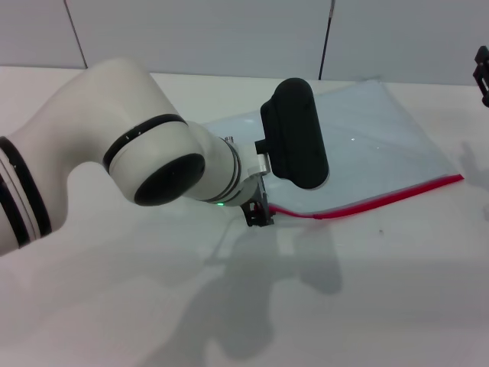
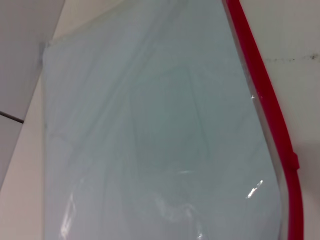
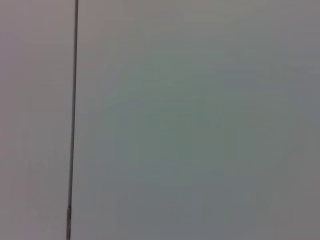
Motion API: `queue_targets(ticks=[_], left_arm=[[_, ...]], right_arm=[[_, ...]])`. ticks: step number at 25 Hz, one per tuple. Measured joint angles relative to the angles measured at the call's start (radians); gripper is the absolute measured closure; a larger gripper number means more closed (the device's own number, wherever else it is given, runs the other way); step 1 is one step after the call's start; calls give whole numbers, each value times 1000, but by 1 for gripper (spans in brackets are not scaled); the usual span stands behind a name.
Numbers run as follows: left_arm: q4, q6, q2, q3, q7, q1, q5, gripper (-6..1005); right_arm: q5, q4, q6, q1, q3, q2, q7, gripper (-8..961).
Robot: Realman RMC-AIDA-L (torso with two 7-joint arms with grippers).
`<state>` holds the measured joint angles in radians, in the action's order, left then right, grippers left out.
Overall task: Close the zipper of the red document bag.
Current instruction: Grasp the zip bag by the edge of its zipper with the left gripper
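Observation:
The red document bag (image 1: 374,138) lies flat on the white table, a translucent pale blue pouch. Its zipper (image 1: 382,200) is a thin red strip along the pouch's near edge. My left gripper (image 1: 258,212) sits low at the left end of that strip, its fingers in view just below the wrist. The left wrist view looks down on the bag (image 2: 160,140), with the zipper (image 2: 265,95) running along one side and a small bump on the strip (image 2: 295,162). My right gripper (image 1: 481,73) is parked at the far right edge, away from the bag.
My bulky left arm (image 1: 114,153) fills the left foreground and hides the bag's left part. Grey wall panels (image 1: 229,30) rise behind the table. The right wrist view shows only a plain wall (image 3: 200,120) with a seam.

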<state>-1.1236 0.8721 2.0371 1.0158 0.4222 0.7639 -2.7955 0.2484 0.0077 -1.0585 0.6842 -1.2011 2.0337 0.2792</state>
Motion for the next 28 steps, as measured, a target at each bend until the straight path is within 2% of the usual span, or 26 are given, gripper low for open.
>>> queue_targets(ticks=[5, 10, 18, 24, 28], left_arm=[[-2, -2, 0, 0, -1, 0, 2, 343], [0, -13, 0, 2, -3, -3, 0, 578], [1, -36, 0, 2, -4, -8, -2, 803], [1, -80, -1, 8, -17, -19, 2, 907], [2, -114, -1, 6, -20, -34, -5, 937]], right_arm=[[0, 0, 0, 0, 0, 0, 8, 437], [4, 0, -1, 0, 0, 0, 24, 438], [6, 0, -12, -2, -8, -1, 24, 440], [6, 0, -12, -2, -7, -1, 25, 439], [6, 0, -13, -2, -11, 0, 25, 438]])
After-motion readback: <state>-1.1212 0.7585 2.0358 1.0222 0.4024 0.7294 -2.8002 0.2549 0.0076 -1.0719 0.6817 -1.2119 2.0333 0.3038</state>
